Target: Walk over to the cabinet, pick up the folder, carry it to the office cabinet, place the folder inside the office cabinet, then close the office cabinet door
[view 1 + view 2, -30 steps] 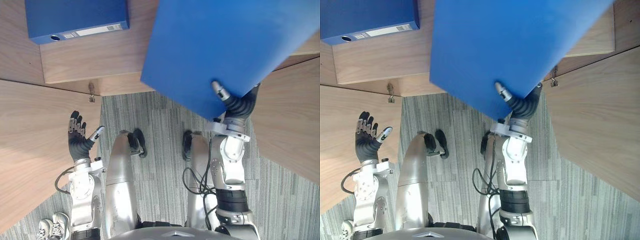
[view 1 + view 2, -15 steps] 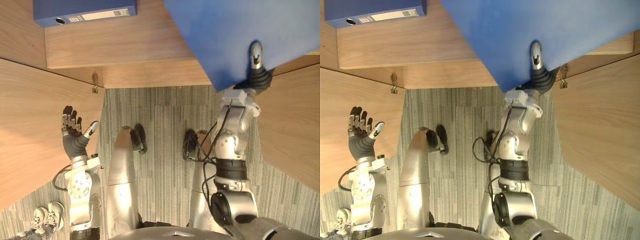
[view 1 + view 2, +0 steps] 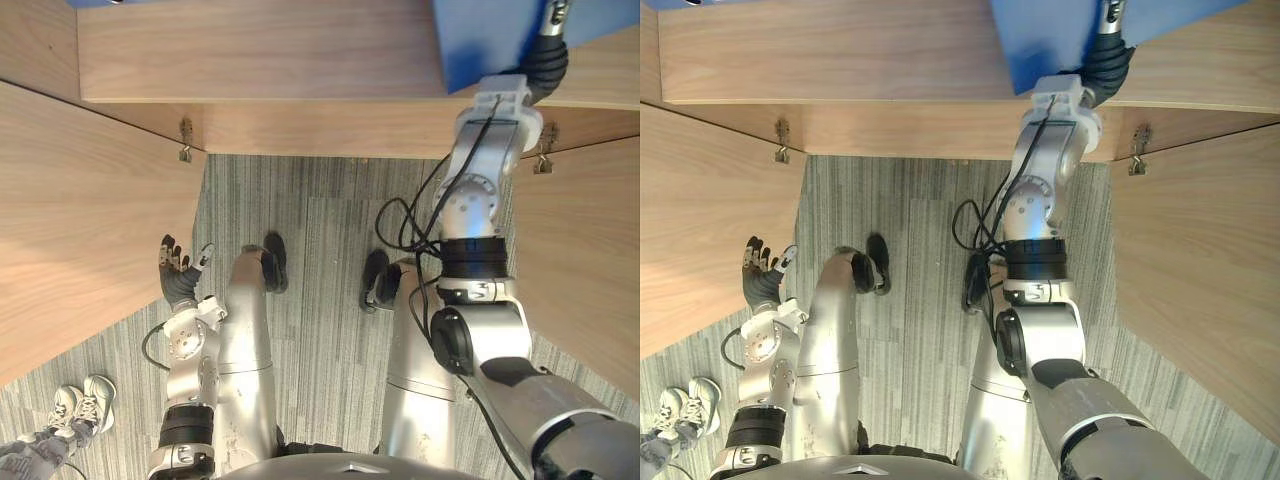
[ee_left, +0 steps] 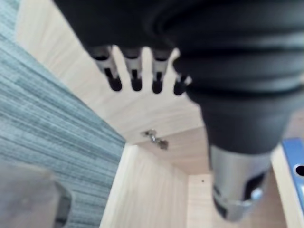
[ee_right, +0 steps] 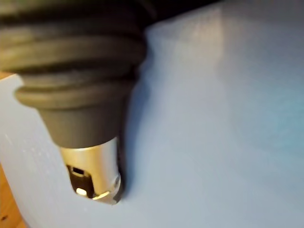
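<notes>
Left eye view showed the blue folder [image 3: 485, 40] at the far right of the open cabinet [image 3: 260, 50], its near corner reaching out over the wooden shelf. Whether it rested on the shelf or hung above it could not be told. The right hand [image 3: 550, 45] was grasping the folder at that near corner. In the right wrist view its thumb [image 5: 95, 175] pressed flat against the blue cover, while the other fingers were hidden behind the folder.

The left door [image 3: 80, 220] and the right door [image 3: 590, 260] both stood swung open toward the robot, with the grey carpet [image 3: 320, 200] between them.

The left hand [image 3: 178, 272] hung low beside the left door, apart from it, holding nothing. Its fingers [image 4: 135, 76] were released and straight. A second folder [image 4: 293, 166], also blue, lay inside the cabinet at the left end. A person's pale shoes [image 3: 82, 400] stood on the carpet near the left door.
</notes>
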Motion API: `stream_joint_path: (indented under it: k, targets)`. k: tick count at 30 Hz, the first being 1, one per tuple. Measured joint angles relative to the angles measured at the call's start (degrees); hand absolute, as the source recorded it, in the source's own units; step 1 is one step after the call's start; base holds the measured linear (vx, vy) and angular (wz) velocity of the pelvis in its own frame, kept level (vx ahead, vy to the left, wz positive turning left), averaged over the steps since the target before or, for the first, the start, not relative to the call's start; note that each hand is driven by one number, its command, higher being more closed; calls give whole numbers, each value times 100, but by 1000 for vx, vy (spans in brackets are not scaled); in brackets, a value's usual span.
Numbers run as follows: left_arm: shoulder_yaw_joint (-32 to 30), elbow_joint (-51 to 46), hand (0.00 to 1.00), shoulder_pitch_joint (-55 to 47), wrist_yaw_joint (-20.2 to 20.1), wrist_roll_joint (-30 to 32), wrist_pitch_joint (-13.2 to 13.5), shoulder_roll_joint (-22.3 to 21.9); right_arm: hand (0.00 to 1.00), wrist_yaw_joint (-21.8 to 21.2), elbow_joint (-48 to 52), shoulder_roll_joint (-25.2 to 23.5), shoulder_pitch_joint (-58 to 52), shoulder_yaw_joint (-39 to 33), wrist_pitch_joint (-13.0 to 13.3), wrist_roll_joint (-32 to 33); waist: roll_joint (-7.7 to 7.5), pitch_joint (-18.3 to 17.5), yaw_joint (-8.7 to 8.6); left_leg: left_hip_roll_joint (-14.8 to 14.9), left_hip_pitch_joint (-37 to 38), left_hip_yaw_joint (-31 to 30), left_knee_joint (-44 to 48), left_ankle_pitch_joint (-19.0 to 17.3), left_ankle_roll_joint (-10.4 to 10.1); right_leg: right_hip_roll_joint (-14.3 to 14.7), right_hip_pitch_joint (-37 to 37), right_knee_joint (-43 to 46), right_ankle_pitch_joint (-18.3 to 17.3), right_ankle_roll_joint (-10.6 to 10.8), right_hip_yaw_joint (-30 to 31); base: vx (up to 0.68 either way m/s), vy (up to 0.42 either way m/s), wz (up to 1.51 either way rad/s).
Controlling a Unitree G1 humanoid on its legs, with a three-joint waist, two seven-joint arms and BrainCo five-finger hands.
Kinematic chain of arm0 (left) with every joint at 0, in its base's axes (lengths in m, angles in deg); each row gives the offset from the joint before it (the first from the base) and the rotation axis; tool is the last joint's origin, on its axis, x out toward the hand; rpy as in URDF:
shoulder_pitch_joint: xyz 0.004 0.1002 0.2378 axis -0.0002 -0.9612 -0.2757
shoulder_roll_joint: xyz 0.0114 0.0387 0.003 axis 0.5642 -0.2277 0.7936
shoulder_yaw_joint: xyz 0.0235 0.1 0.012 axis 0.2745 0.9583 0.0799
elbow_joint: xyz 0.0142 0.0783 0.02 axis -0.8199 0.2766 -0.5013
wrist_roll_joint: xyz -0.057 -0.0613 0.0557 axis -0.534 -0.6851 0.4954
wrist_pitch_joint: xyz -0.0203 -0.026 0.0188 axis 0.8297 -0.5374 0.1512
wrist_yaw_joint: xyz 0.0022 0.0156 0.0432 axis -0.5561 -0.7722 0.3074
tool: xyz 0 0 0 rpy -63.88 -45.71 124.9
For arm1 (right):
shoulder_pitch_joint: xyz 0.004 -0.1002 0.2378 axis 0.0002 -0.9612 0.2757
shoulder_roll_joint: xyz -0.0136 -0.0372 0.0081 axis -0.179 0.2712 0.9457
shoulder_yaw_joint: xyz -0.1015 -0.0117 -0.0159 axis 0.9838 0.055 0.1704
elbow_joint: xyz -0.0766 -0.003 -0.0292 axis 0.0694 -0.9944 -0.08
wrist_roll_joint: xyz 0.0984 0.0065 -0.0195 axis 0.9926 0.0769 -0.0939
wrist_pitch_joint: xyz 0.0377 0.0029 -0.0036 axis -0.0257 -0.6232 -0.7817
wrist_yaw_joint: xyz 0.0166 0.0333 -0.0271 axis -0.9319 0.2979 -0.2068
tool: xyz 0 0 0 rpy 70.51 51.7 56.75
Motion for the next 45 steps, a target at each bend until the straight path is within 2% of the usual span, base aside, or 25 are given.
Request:
stream_joint_path:
  k: [7, 14, 15, 26, 32, 42, 45]
  targets:
    - [18, 3, 0, -5, 82, -50, 24, 6, 100, 77, -437, 339, 638, -208, 197, 402, -12, 8, 27, -88, -161, -84, -188, 184, -79, -83, -130, -46, 13, -21, -121, -7, -1, 11]
    - [76, 3, 0, -12, 79, -59, 58, 69, 100, 69, -829, 865, 1061, -337, 186, 676, -125, 77, 31, -200, -237, -173, -474, 391, -129, -188, -186, -136, 20, -35, -275, -10, -2, 16]
    - [83, 2, 0, -12, 79, -91, 67, 71, 0, 69, -914, 960, 1134, -350, 166, 745, -125, 77, 39, -216, -237, -179, -517, 424, -132, -202, -185, -157, 23, -40, -291, -8, 9, 12]
    - [192, 4, 0, -25, 62, -106, 94, 202, 0, -71, -1466, 1458, 1433, -122, 8, 781, -200, 121, -29, -287, -246, -289, -773, 589, -189, -272, -141, -302, 48, -87, -460, -7, 12, 6]
    - [227, 7, 0, -26, 55, -107, 95, 212, 0, -247, -1544, 1518, 1434, -74, 18, 770, -201, 120, -52, -310, -228, -297, -923, 685, -184, -285, -126, -405, 89, -153, -503, -9, 10, 4]
    - [227, 118, 0, -25, 59, -105, 95, 216, 0, -288, -1756, 1518, 1397, 51, -48, 757, -215, 113, -103, -279, -34, -294, -1174, 800, -201, -255, 71, -655, 177, -266, -579, -2, 7, 0]
    - [220, 173, 0, -25, 59, -105, 99, 242, 0, -380, -1697, 1521, 1239, 103, -137, 710, -289, 76, -122, -244, -24, -280, -1205, 800, -200, -211, 83, -723, 207, -264, -576, 3, 27, -7]
